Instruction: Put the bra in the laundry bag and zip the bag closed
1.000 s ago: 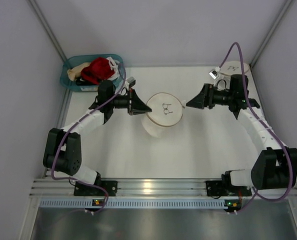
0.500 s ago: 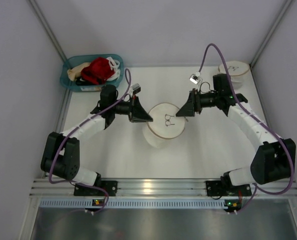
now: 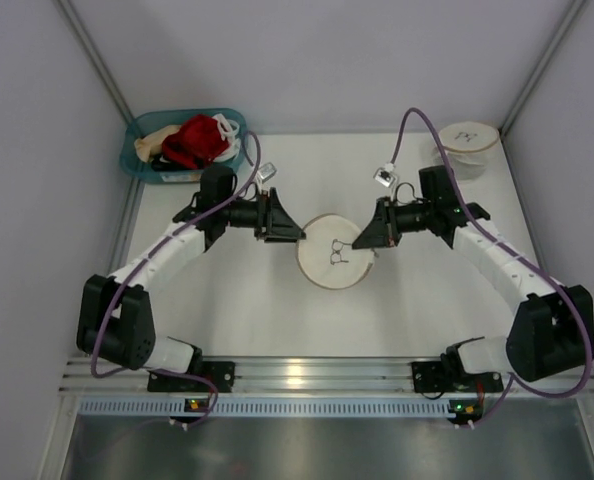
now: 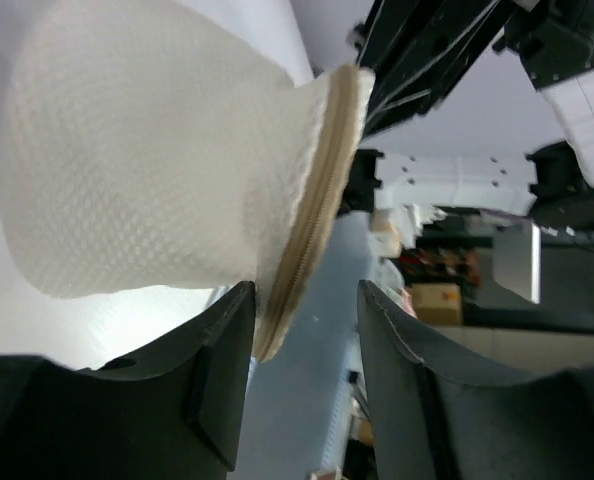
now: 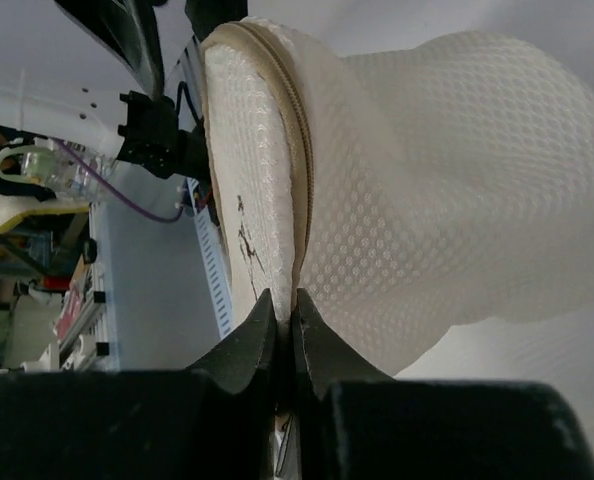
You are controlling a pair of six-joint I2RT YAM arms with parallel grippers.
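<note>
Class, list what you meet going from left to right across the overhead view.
Teal basket → left gripper → laundry bag → right gripper → second mesh bag.

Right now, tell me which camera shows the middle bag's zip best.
Right wrist: the zip curves along the rim close up, with the right hand shut on it. Left wrist shows it edge-on as a tan band between open fingers. Top view shows only a thin tan ring.

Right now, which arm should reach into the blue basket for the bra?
Left. The left fingers stand open, and the blue basket is on that arm's side of the table. The right fingers are pinched shut on the laundry bag's rim.
</note>
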